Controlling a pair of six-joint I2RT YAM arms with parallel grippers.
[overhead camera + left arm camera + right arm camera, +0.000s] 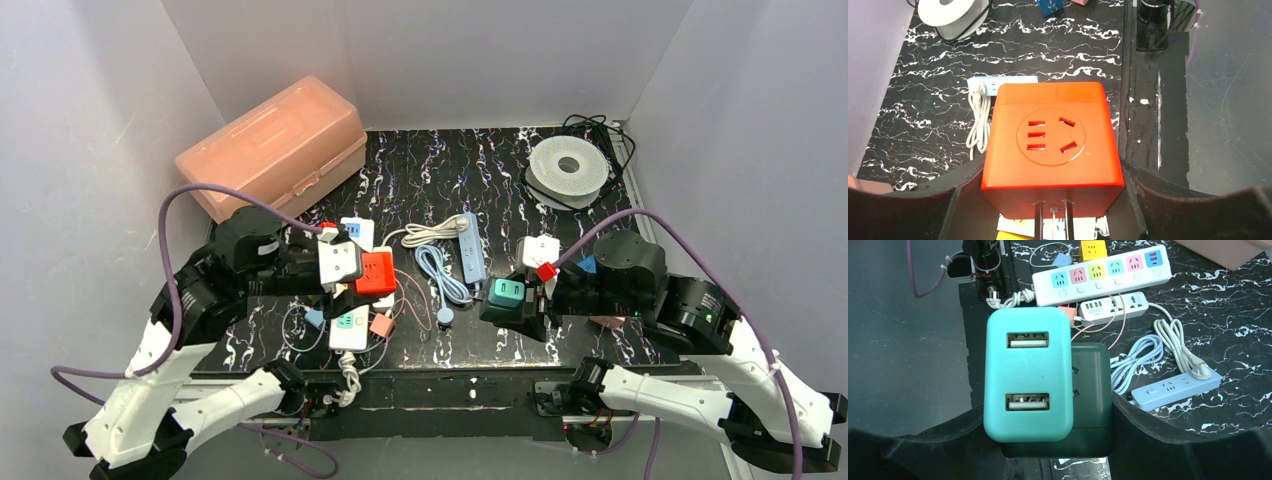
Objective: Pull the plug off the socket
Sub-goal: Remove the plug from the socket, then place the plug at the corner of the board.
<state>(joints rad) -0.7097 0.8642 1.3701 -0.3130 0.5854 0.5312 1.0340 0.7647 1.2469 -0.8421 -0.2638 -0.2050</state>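
Elbows (185,297) out, left tool (1053,197) tight on orange socket (1053,135), right tool (1058,440) tight on green socket (1091,390), both inward.

Left arm (150,370) comes in from left of the blue power strip (473,250), elbow raised. The left gripper (372,274) is clamped on the orange cube adapter (1053,145), a finger on each side. Right arm (700,390) mirrors it right of the strip, with the right gripper (512,300) gripping the dark green block (1091,390).
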